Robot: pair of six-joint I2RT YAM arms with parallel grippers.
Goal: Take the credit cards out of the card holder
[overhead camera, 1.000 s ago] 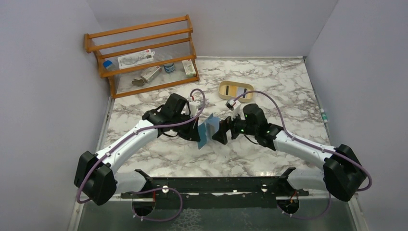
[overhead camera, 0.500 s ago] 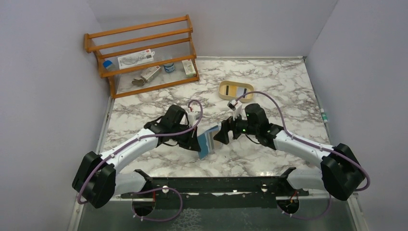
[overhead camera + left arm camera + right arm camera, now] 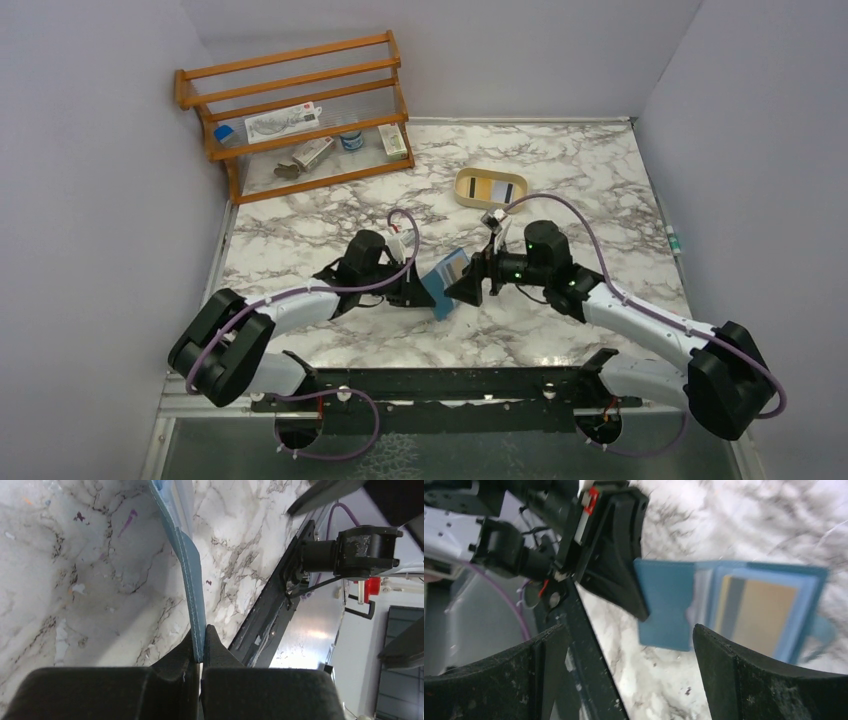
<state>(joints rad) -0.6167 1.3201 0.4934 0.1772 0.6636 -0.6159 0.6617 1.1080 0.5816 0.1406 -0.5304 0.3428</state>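
A teal-blue card holder (image 3: 664, 605) is showing a tan credit card (image 3: 769, 615) with a grey stripe. The table (image 3: 580, 165) is displaying white marble with grey-brown veins. An orange-brown wooden rack (image 3: 300, 135) and a tan tray (image 3: 460, 186) are contrasting with it. Purple cables (image 3: 560, 201) are running along white-and-black arms (image 3: 640, 325).

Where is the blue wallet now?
Overhead view: the wallet is held over the middle of the marble table, clamped by one edge in the left jaws, with the open right jaws facing it.

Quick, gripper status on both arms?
Left gripper: shut on the teal-blue leather-like folding card holder.
Right gripper: open, holding nothing, facing the card holder.
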